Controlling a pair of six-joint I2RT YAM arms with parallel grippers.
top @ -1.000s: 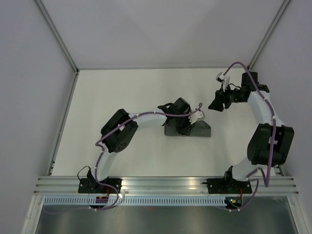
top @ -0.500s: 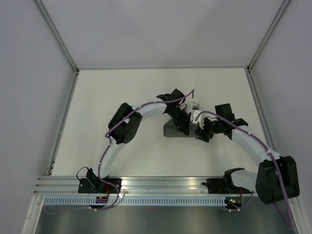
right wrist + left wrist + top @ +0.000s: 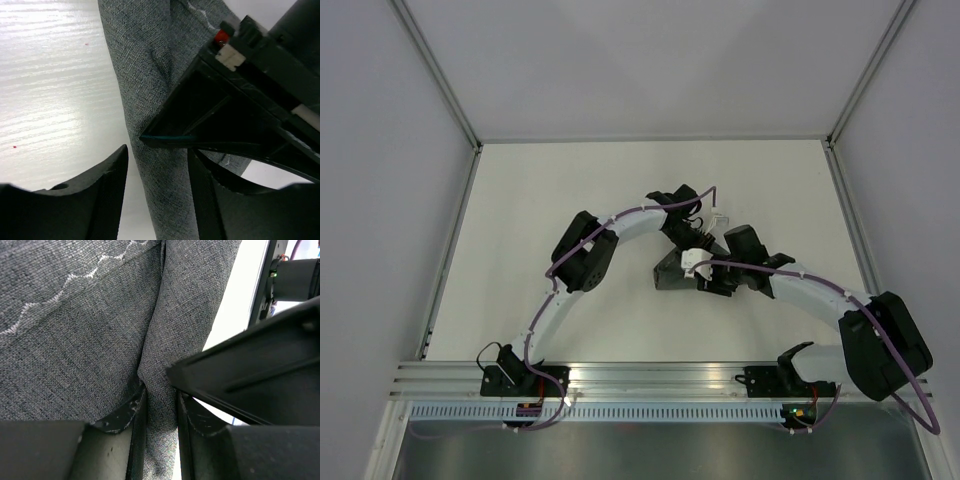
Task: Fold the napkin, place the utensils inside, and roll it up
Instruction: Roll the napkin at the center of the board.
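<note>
The napkin [image 3: 669,273] sits bunched into a dark lump near the middle of the top view, on the white tabletop [image 3: 550,190], with both arms converging on it. My left arm [image 3: 620,225] arcs in from the lower left and comes down on the cloth from the upper side. My right arm [image 3: 810,290] reaches across from the lower right.

In the left wrist view, the left jaws are nearly closed, pinching a raised ridge of grey fabric between the fingers [image 3: 125,415]. The pale stitched line [image 3: 75,282] runs across the upper left of that frame. I judge this pinch is there to keep the fold lifted and steady so the other side can get a grip.

The right jaws stand apart, straddling the same ridge low in the right wrist view. Bare tabletop shows between one finger [image 3: 95,185] and the cloth, so nothing is clamped there yet. The left arm's tool crowds the upper right of that frame, so I'd close carefully. The two are very near and could knock together.
</note>
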